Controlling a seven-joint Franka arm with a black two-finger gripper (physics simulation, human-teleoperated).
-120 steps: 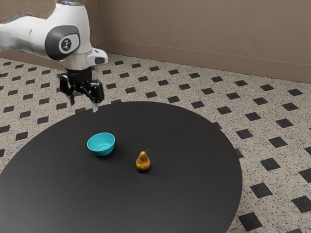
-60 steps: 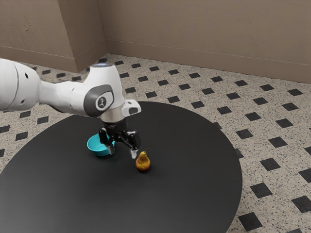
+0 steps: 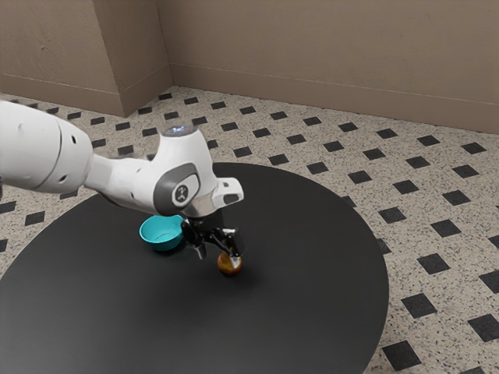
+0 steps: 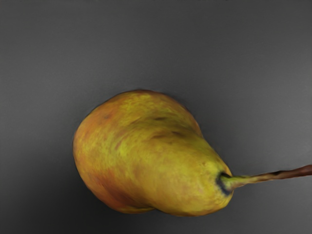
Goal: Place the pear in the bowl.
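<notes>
Plump yellow-brown pear lies on its side, long axis near horizontal, stem end sideways. Black two-finger gripper, fingers spread, now lower, closer to pear.

Franka arm: its smooth shells are showing glossy white
Thick link: is bulging, rounded and barrel-like, and carrying small dark round marks
Slim link: is narrowing to a plain white tube
Wrist panel: is curving dark grey around a round, pale-ringed emblem
Top cap: is glinting bluish on grey
Side block: is jutting out white, with a dark inset
Pincer: is gleaming black, its slender fingertips showing paler, silvery grey
</notes>
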